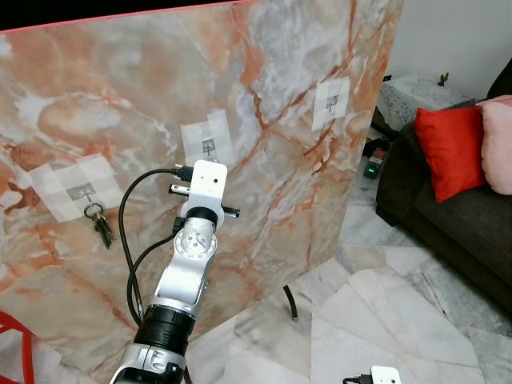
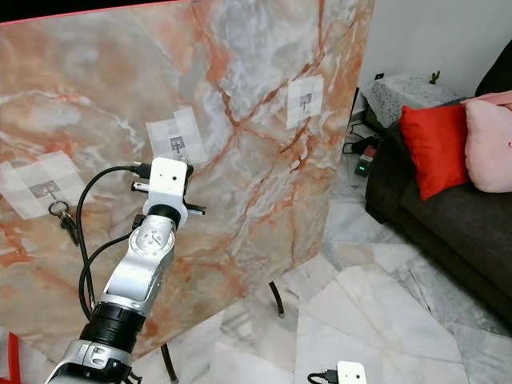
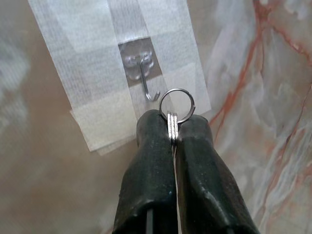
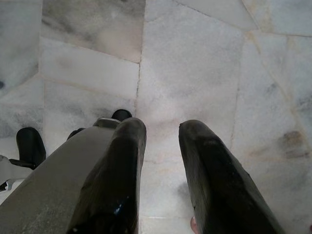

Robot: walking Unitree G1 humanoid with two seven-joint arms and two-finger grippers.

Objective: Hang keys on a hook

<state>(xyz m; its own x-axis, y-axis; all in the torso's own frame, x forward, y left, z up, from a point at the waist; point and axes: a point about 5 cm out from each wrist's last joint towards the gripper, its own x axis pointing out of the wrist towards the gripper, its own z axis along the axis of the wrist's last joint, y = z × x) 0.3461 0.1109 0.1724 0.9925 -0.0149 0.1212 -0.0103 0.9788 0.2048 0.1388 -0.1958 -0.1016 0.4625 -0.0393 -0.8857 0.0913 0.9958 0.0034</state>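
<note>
The left arm [image 1: 186, 264] is raised up against the marble panel [image 1: 272, 72], which stands tilted on thin black legs over the tiled floor [image 1: 384, 320]. Its left gripper [image 3: 173, 127] is pressed shut on a silver key ring [image 3: 176, 104], the ring's loop sticking out past the fingertips [image 3: 153, 124]. The ring sits just beside the tip of the middle hook [image 3: 146, 80], close below and to one side of it; whether the two touch I cannot tell. That hook is a small clear-based metal one, held to the panel by strips of white tape [image 3: 87, 58]. Three such taped hooks run in a rising line across the panel: the one nearest the panel's left edge carries a bunch of keys [image 1: 99, 224] hanging free, and the one toward the right edge [image 1: 330, 102] hangs bare. The right gripper [image 4: 162, 134] points down at the floor, fingers a little apart and holding nothing. Off to the right of the panel stands a dark sofa [image 1: 448, 216] with a red cushion [image 1: 450, 152] and a pink cushion [image 1: 498, 144] on it.
</note>
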